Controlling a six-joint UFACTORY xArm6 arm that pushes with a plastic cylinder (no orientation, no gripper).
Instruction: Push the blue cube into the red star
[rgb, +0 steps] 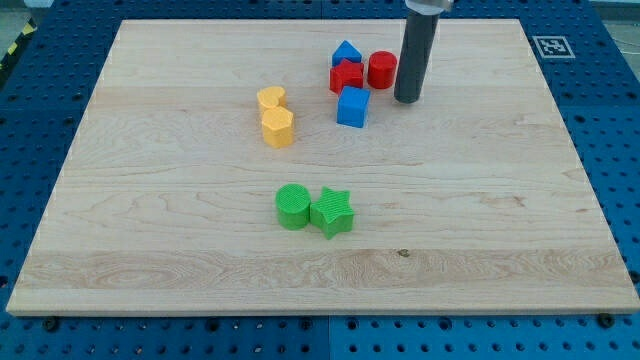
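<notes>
Wooden counter (180, 250) carries a cluster near its top edge: a red star (346, 76) with a blue triangular block (346, 52) touching behind it and a red cylinder (381, 70) just beside it. Yellow blocks (275, 115) and green blocks (315, 209) lie well apart. The rod's upper end is cut off. The blue cube (352, 106) touches the star's lower side; my tip (406, 99), holding nothing, stands near the cube's right.

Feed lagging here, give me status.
My tip right of blue cube, apart. Cube just below red star, nearly touching. Red cylinder beside star, nothing between.
</notes>
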